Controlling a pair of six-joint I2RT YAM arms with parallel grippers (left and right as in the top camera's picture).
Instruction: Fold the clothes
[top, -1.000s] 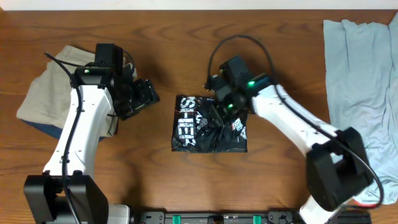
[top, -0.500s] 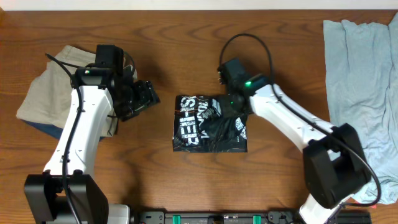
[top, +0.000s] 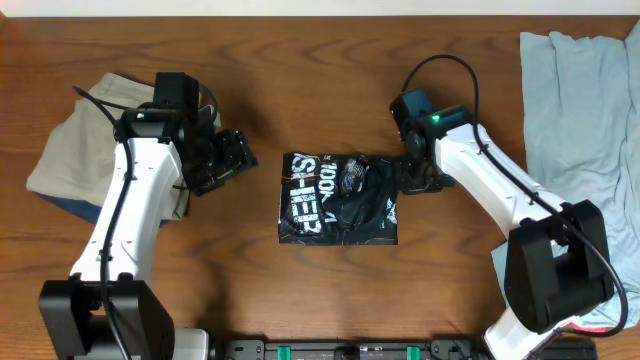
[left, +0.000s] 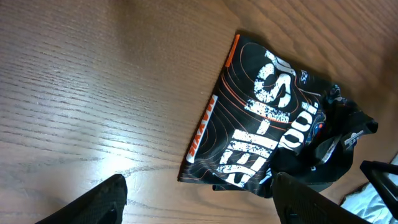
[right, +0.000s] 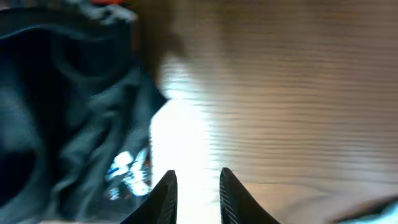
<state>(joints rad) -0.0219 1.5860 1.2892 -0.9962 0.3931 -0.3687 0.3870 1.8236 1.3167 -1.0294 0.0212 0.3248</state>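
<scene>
The black jersey (top: 338, 198) with orange lines and white lettering lies folded into a small rectangle at the table's middle, its right half rumpled. It also shows in the left wrist view (left: 273, 130) and at the left of the right wrist view (right: 68, 106). My right gripper (top: 415, 178) is just off the jersey's right edge. Its fingers (right: 196, 180) stand a narrow gap apart over bare wood, holding nothing. My left gripper (top: 230, 160) is wide open and empty (left: 199, 190), a little left of the jersey and apart from it.
Folded khaki shorts (top: 75, 150) lie on a dark blue cloth at the far left, partly under my left arm. A light blue garment (top: 575, 130) is spread along the right edge of the brown wooden table (top: 300, 60).
My right gripper has moved right, from on top of the jersey to just past its right edge. The jersey's right half has shifted a little. The left arm has not moved.
</scene>
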